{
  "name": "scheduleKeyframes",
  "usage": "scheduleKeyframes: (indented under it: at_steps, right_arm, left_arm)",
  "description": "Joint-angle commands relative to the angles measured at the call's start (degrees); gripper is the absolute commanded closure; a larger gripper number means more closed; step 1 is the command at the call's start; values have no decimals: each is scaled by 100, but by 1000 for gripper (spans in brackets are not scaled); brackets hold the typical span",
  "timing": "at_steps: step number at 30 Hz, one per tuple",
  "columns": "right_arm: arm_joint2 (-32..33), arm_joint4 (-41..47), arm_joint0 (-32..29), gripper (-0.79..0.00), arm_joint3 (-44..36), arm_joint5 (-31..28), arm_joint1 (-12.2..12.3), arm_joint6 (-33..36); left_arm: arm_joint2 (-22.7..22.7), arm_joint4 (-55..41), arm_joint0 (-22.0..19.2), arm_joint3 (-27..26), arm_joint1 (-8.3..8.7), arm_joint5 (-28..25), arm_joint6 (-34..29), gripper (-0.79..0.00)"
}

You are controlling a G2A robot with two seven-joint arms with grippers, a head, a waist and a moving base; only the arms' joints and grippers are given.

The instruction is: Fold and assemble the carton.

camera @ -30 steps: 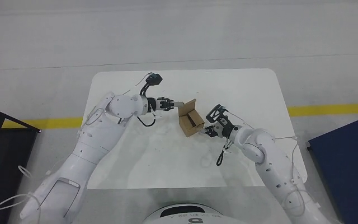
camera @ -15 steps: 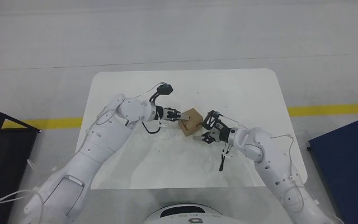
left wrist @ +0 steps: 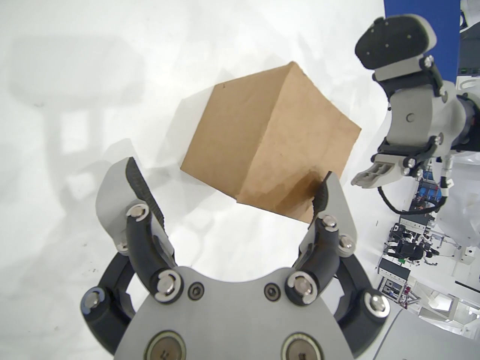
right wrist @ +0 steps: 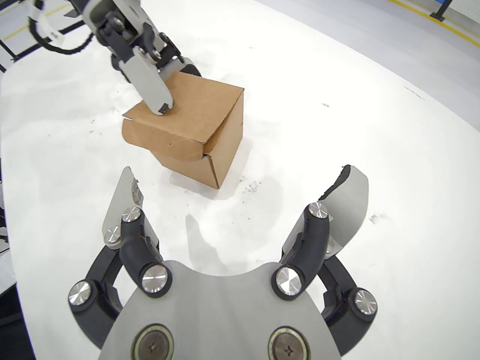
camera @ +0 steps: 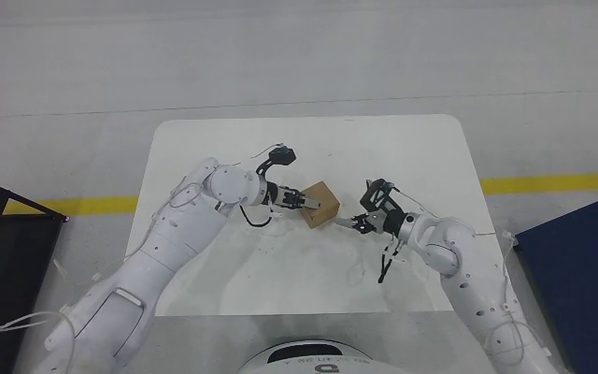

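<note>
A small brown carton [camera: 323, 201] stands near the middle of the white table [camera: 420, 150], its top flap folded down. One side flap bulges at the seam [right wrist: 180, 149]. My left gripper [camera: 295, 198] is open at the carton's left side, and one of its fingers [right wrist: 152, 87] presses on the top flap. In the left wrist view the carton [left wrist: 270, 140] lies between and just past the left gripper [left wrist: 228, 185], one pad touching a corner. My right gripper [camera: 361, 221] hangs open a short way right of the carton [right wrist: 195, 125], holding nothing. In its own view the right gripper [right wrist: 238, 179] is apart from the carton.
A blue panel [camera: 561, 252] stands off the table's right side and a black frame [camera: 19, 234] off its left. A yellow floor line [camera: 542, 182] shows at the table's left and right sides. Bare table surface lies all around the carton.
The carton's lid stood open a second ago and now lies folded down. My left gripper moved in over the lid, and my right gripper drew back to the right.
</note>
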Motion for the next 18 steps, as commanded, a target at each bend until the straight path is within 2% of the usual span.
scheduleKeyframes:
  at_steps: [1,14,17,18]
  right_arm:
    - [-92,6,96,-785,62,70,-15,51]
    - [-565,10,509,-736,293,97,-75,326]
    - [-609,13,551,-714,315,118,-79,361]
    - [-620,9,562,-677,319,132,-79,379]
  left_arm:
    - [12,15,-4,2,-3,3,-15,-785]
    - [80,106,-28,-14,-27,19,-66,-785]
    - [92,111,-41,2,-34,17,-82,-785]
    - [98,115,-42,8,-37,15,-87,-785]
